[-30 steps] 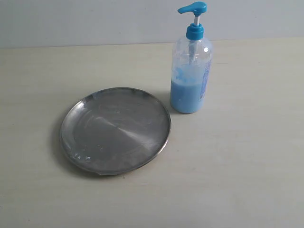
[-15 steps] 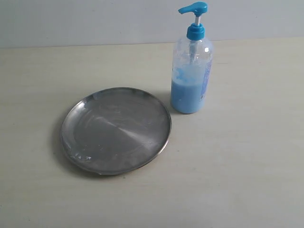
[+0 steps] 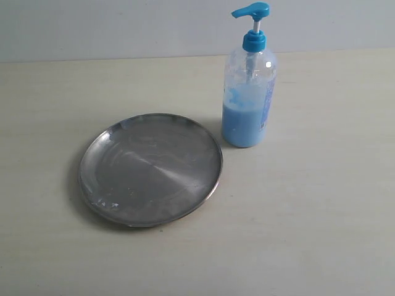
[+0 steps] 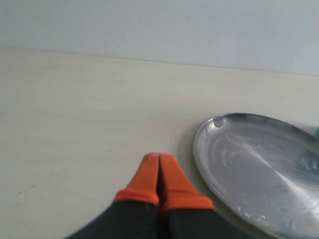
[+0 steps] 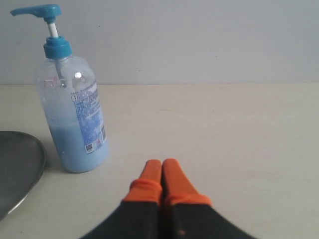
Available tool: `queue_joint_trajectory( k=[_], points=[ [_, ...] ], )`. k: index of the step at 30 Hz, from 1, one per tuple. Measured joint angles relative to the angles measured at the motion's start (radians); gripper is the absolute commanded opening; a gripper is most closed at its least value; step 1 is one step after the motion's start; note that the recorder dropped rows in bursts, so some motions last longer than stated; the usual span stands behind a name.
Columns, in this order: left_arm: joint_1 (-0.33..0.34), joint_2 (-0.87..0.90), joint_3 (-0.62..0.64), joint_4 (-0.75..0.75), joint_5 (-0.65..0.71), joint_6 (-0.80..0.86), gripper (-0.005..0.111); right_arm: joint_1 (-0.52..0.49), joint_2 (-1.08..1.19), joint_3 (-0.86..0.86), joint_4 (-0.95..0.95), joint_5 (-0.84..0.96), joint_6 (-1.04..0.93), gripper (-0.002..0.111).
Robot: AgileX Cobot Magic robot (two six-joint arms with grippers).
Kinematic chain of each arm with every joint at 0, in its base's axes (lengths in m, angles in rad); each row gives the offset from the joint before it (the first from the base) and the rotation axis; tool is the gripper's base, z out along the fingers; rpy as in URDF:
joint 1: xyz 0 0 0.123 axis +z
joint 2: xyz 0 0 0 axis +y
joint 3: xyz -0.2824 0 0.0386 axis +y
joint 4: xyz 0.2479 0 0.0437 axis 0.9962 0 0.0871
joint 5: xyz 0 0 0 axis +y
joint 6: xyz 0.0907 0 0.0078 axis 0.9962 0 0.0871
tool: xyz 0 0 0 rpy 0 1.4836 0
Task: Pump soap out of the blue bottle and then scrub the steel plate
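Neither bottle nor plate has moved in the last second: the blue bottle [image 3: 248, 98] stands upright toward the worktop's [image 3: 321, 216] far edge, just beside the steel plate [image 3: 150, 169], which shows no clear soap blob. Left gripper [image 4: 159, 162] and right gripper [image 5: 162, 167] sit pressed together, empty, so pumping has likely not begun.

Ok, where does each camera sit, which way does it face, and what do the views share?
Exterior: high, off the arms, looking down at the table, plate and bottle; no robot part shows.
Left wrist: low behind the shut left gripper, facing over the table towards the plate and wall.
Right wrist: low behind the shut right gripper, facing the bottle; plate edge beside it.
Shared: plate in all three; bottle in exterior and right wrist.
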State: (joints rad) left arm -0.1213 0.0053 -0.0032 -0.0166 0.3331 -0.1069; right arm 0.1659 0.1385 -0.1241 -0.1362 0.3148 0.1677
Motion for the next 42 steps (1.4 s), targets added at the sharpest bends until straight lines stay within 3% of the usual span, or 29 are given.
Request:
queue_joint_trajectory(
  k=[30, 42],
  points=[
    [0.0, 0.0, 0.0, 0.0, 0.0, 0.0, 0.0, 0.0, 0.491, -0.38, 0.0, 0.0, 0.0, 0.0],
    [0.0, 0.0, 0.0, 0.0, 0.0, 0.0, 0.0, 0.0, 0.534, -0.404, 0.002, -0.011, 0.0, 0.0]
  ],
)
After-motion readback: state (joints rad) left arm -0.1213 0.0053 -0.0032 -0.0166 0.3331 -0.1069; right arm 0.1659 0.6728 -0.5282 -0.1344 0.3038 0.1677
